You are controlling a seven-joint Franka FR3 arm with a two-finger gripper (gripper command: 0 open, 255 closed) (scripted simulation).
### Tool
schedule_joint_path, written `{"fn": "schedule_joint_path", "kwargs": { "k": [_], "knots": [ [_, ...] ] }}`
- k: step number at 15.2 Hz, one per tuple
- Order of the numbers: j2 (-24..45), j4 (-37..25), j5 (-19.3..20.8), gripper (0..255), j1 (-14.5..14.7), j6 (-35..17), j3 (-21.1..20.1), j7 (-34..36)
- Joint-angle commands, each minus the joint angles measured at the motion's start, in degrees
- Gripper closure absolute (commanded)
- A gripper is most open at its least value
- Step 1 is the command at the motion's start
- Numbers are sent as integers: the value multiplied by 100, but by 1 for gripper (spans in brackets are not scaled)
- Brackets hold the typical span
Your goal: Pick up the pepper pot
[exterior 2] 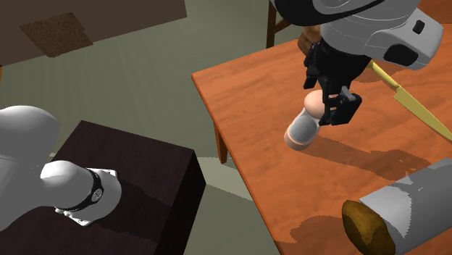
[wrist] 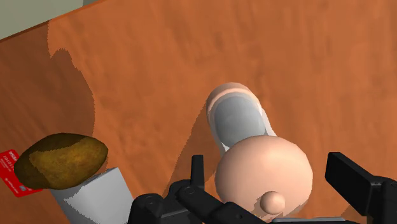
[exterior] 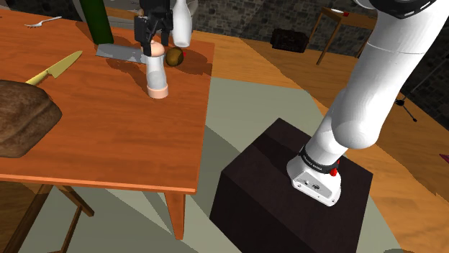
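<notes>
Shoulder view puts my pincer [exterior: 155,39] near the top middle of the frame, over the far right corner of the wooden table [exterior: 108,151], with the pepper pot [exterior: 157,75] upright just below it. The pot is peach-pink at its top and base with a pale grey band between, and its rounded top sits between my two black fingers. In the wrist view I look down along that pot [wrist: 238,118]. My pincer [wrist: 272,168] is open, with one finger on each side of the rounded cap. A strip of bare wood shows between the cap and the finger at the lower right, so I am not clasping it. In the second exterior view the pot [exterior 2: 303,127] sits in the upper right of the frame under my pincer [exterior 2: 329,98], its base at the tabletop. A brown lump [exterior: 174,56] lies just beside the pot on the shoulder view's right. A yellow-handled knife [exterior: 56,68] lies well apart at the left, a dark loaf [exterior: 21,118] sits at the left edge, and a dark green bottle [exterior: 96,21] stands at the top. The dark stand [exterior: 288,194] is at the lower right.
</notes>
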State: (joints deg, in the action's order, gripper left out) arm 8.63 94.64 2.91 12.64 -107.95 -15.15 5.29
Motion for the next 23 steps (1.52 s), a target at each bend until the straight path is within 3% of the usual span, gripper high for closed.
{"fn": "schedule_joint_path", "kwargs": {
  "k": [1,2,11,23],
  "knots": [
    [-4,56,0,0,-1,-55,0,0],
    [-9,53,-2,255,-1,-49,0,0],
    [-4,55,0,255,-1,-55,0,0],
    [71,-969,14,255,30,896,-15,-4]
  ]
}}
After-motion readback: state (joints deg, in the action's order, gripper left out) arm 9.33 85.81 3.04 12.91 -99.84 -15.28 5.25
